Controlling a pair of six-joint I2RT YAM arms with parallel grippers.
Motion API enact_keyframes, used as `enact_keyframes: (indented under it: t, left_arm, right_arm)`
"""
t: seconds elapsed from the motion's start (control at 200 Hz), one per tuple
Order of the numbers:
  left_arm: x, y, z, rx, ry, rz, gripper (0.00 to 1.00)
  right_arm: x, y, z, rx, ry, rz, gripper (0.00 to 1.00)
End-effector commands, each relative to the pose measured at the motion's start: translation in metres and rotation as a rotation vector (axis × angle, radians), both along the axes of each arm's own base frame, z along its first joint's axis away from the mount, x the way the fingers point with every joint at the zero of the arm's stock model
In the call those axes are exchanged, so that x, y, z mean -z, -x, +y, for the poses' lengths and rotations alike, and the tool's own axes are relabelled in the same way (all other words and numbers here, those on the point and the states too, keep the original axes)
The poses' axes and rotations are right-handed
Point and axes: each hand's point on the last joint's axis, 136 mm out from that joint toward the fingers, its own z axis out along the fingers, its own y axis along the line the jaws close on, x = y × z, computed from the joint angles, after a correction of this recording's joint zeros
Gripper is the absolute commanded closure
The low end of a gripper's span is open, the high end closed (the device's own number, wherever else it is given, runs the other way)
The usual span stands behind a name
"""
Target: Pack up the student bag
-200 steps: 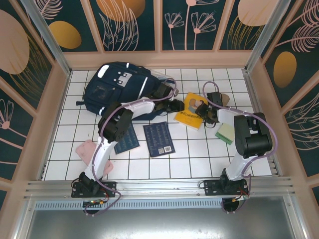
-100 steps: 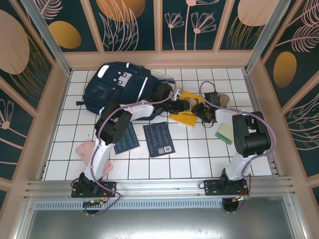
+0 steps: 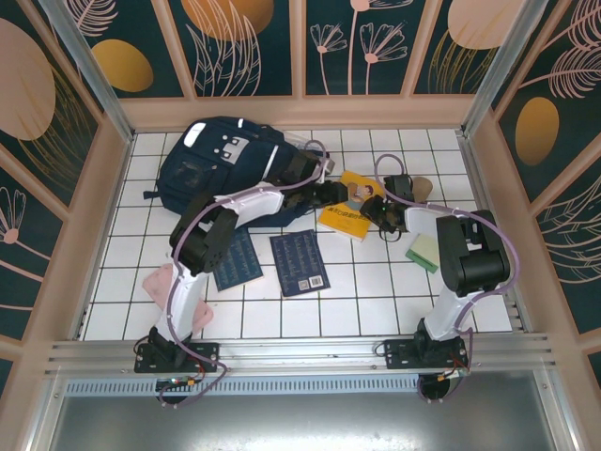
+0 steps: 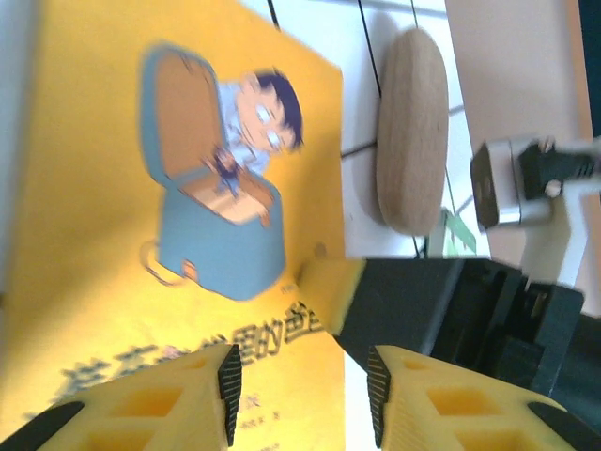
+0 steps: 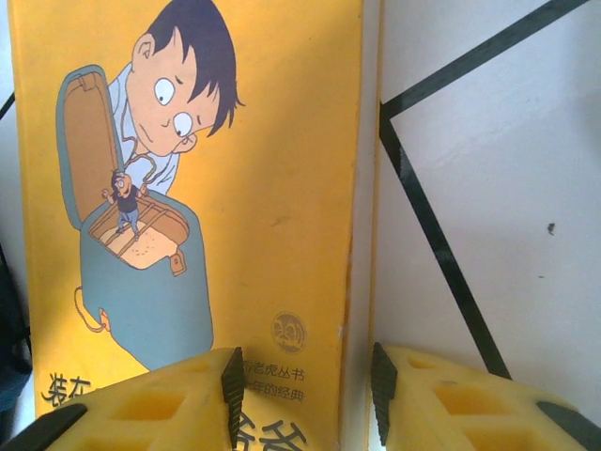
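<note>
While both pairs of jaws stand roughly half open and hold nothing that I can make out, they are gathered on the book [image 5: 272, 141]. The right gripper [image 5: 305, 395] sits astride its long edge, one finger [image 5: 160, 404] over the yellow cover and the other over bare tile. The left gripper [image 4: 300, 404] hangs over another part of the cover, with the right gripper's fingertip just ahead of it at the book's rim. The step in hand looks to be getting this book to the bag [image 3: 221, 164], which lies flat at the far left of the tabletop [image 3: 376, 291], near the book, with the left arm passing over its near right corner; its mouth I cannot make out. To do this well, I judge the right jaws should not simply shut where they are, since that would likely only scrape a slick cover. It would be better to tip the edge up against the left gripper and then close across the thickness at the open page edge. The two grippers are very near each other, so only one should move at a time. The case [image 4: 413, 132] beyond the book and the two dark booklets [image 3: 300, 263] nearer the arms lie off the likely path and can wait.
</note>
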Motion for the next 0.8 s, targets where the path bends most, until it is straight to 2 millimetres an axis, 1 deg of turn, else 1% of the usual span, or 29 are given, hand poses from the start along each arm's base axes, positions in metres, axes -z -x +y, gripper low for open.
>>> enact_keyframes:
  t: [0.0, 0.07, 0.075, 0.15, 0.195, 0.265, 0.37, 0.495, 0.62, 0.7, 0.795]
  left_arm:
    - [0.001, -0.023, 0.028, -0.085, -0.131, -0.044, 0.58]
    - [0.022, -0.026, 0.037, -0.101, -0.216, -0.026, 0.58]
    - [0.021, -0.027, 0.036, -0.102, -0.216, -0.029, 0.58]
    - [0.039, -0.026, 0.041, -0.103, -0.266, 0.004, 0.58]
    - [0.050, -0.023, 0.042, -0.098, -0.285, 0.028, 0.58]
    - [0.063, -0.020, 0.045, -0.097, -0.304, 0.053, 0.58]
    - [0.076, -0.017, 0.046, -0.086, -0.330, 0.071, 0.58]
    - [0.089, -0.009, 0.042, -0.049, -0.356, 0.093, 0.58]
    - [0.102, 0.001, 0.035, -0.010, -0.377, 0.119, 0.58]
    - [0.113, 0.004, 0.037, -0.006, -0.452, 0.116, 0.58]
    - [0.124, 0.004, 0.049, -0.034, -0.551, 0.102, 0.57]
  right_arm:
    - [0.020, 0.015, -0.007, -0.009, 0.059, 0.076, 0.60]
    - [0.026, 0.017, -0.011, -0.006, 0.090, 0.101, 0.65]
    - [0.027, 0.017, -0.012, -0.006, 0.093, 0.104, 0.65]
    - [0.032, 0.018, -0.016, -0.004, 0.118, 0.122, 0.71]
    - [0.033, 0.018, -0.018, -0.004, 0.127, 0.123, 0.72]
    - [0.034, 0.018, -0.020, -0.002, 0.130, 0.124, 0.73]
    - [0.034, 0.018, -0.018, -0.009, 0.119, 0.122, 0.73]
    - [0.036, 0.017, -0.013, -0.033, 0.098, 0.118, 0.73]
    - [0.036, 0.011, -0.009, -0.067, 0.105, 0.112, 0.73]
    - [0.033, 0.006, -0.006, -0.084, 0.100, 0.105, 0.73]
    - [0.032, 0.004, -0.007, -0.081, 0.109, 0.106, 0.73]
